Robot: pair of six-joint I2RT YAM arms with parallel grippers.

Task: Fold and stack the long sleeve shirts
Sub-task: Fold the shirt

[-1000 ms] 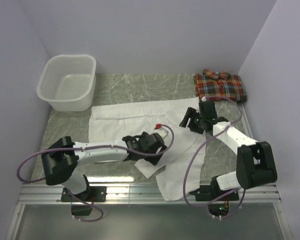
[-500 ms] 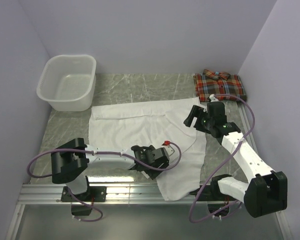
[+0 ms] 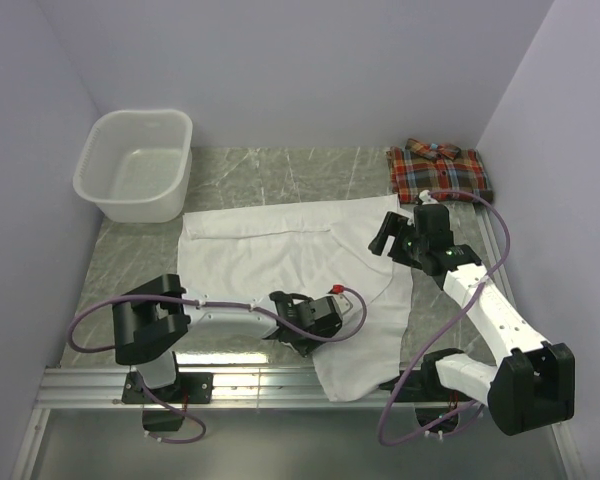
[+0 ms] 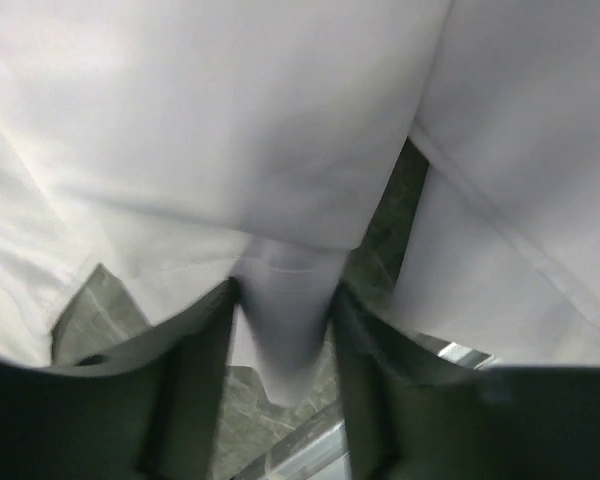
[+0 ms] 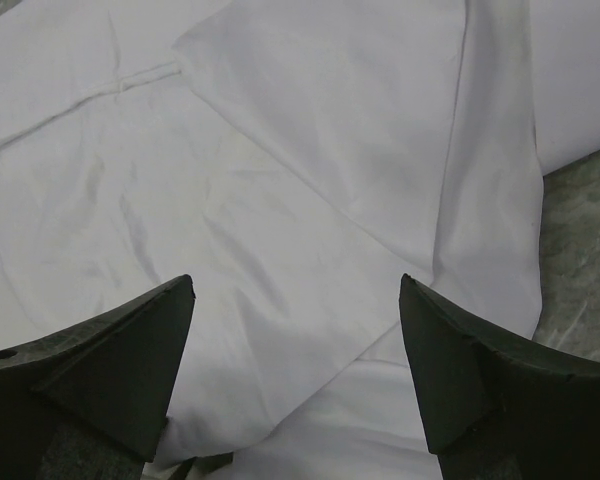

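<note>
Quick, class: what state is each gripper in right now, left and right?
Left gripper: jaws closing on a fold of the white shirt.
Right gripper: jaws open, holding nothing, over the same shirt.

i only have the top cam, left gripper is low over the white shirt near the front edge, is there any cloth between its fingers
Observer: Yes. The left wrist view shows a raised fold of the white shirt filling the gap of the left gripper, with a finger on each side. I cannot tell if it is pinched tight.
Operator: all cloth around that fold or is some table showing
Observer: Bare table shows right beside the fold, in a gap between two cloth panels.
Operator: and the right one, holding anything
Observer: No. The right wrist view shows the right gripper wide open over flat shirt cloth, with nothing between its fingers.
</note>
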